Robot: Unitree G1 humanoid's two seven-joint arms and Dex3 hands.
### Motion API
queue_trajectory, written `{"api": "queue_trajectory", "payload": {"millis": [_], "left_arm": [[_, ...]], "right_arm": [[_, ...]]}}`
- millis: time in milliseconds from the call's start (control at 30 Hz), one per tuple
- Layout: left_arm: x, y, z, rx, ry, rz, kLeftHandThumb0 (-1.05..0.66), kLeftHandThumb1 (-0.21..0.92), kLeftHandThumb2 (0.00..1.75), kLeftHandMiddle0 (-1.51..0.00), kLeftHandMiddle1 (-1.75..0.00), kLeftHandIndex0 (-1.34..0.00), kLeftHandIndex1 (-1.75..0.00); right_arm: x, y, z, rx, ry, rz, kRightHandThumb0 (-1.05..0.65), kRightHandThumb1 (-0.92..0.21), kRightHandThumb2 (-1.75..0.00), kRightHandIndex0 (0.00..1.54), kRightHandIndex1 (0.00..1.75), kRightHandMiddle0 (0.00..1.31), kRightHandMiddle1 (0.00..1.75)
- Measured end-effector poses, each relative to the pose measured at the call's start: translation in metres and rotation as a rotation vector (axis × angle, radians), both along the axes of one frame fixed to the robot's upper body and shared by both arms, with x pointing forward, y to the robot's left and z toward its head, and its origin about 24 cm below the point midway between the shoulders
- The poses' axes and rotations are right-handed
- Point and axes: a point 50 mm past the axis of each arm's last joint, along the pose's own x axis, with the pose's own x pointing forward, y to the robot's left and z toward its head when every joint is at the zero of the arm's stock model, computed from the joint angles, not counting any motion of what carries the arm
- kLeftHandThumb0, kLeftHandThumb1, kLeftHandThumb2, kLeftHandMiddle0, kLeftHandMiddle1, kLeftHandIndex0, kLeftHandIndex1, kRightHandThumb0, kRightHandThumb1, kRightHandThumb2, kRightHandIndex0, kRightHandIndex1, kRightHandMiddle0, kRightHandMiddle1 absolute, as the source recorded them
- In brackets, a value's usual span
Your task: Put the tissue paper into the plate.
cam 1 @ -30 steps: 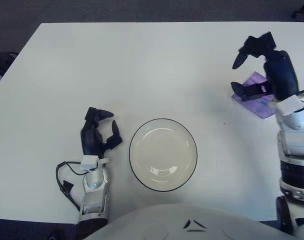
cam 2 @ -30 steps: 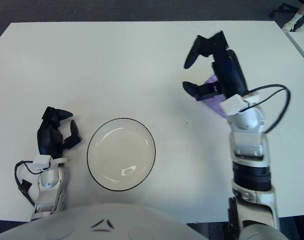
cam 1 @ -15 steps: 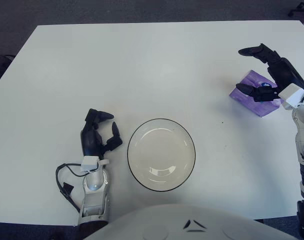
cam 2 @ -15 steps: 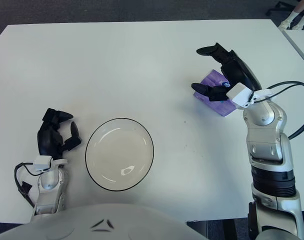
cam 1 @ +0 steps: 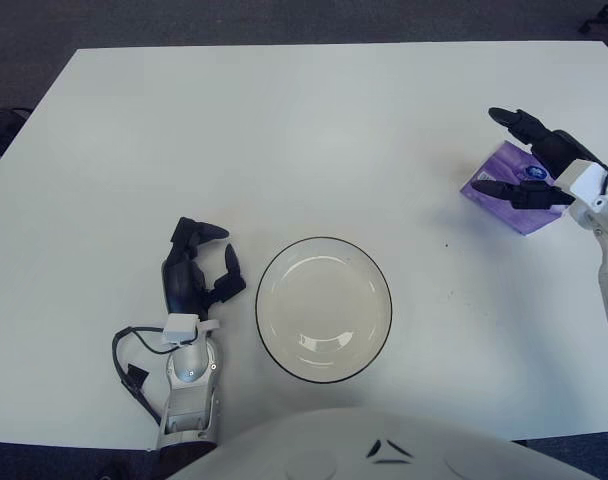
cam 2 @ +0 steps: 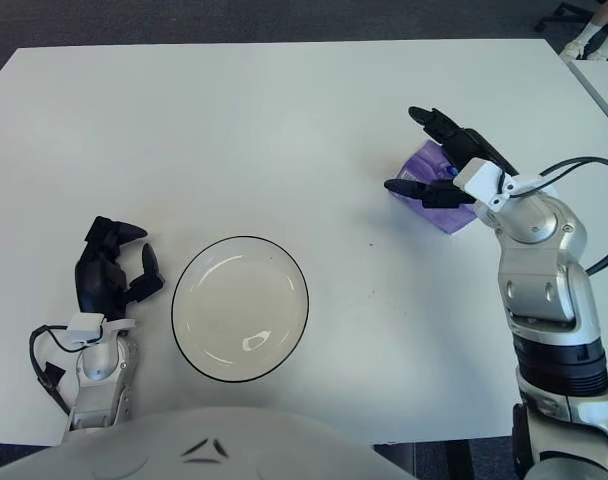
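Observation:
A purple tissue pack point(cam 1: 506, 186) lies flat on the white table at the right; it also shows in the right eye view point(cam 2: 431, 190). My right hand point(cam 1: 524, 160) is low over it, fingers spread open on either side of the pack, not closed on it. A white plate with a dark rim point(cam 1: 324, 309) sits at the front middle, holding nothing. My left hand point(cam 1: 192, 272) rests on the table left of the plate, fingers loosely curled, holding nothing.
The white table point(cam 1: 284, 130) spans the view, with dark floor beyond its far edge. A black cable point(cam 1: 124, 355) loops by my left forearm. A cable point(cam 2: 584, 170) runs off my right wrist.
My right hand has dropped from high above the tissue pack to just over it and shifted right. The pack, the plate and the left hand have not moved.

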Motion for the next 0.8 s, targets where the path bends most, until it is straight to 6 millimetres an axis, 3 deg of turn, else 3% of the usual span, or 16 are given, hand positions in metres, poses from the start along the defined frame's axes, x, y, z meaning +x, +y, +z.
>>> {"api": "queue_trajectory", "payload": {"millis": [367,800], "left_arm": [[0.0004,-0.0006,-0.0001,-0.004,0.014,0.009,-0.47,0.36,1.28,-1.13,-1.75,-0.58,-1.75],[0.0004,-0.0012,-0.0001,-0.009,0.023,0.018,-0.47,0.36,1.28,-1.06,-1.75,-0.58,-1.75]], "right_arm": [[-0.0013,-0.0055,-0.0071,-0.030,0.199,-0.019,-0.92,-0.61,-0.47,0.00,0.00,0.00,0.00],[-0.0003,-0.0061,-0.0030,-0.063,0.268,-0.046,-0.81,-0.50,-0.64,0.00,0.00,0.00,0.00]]}}
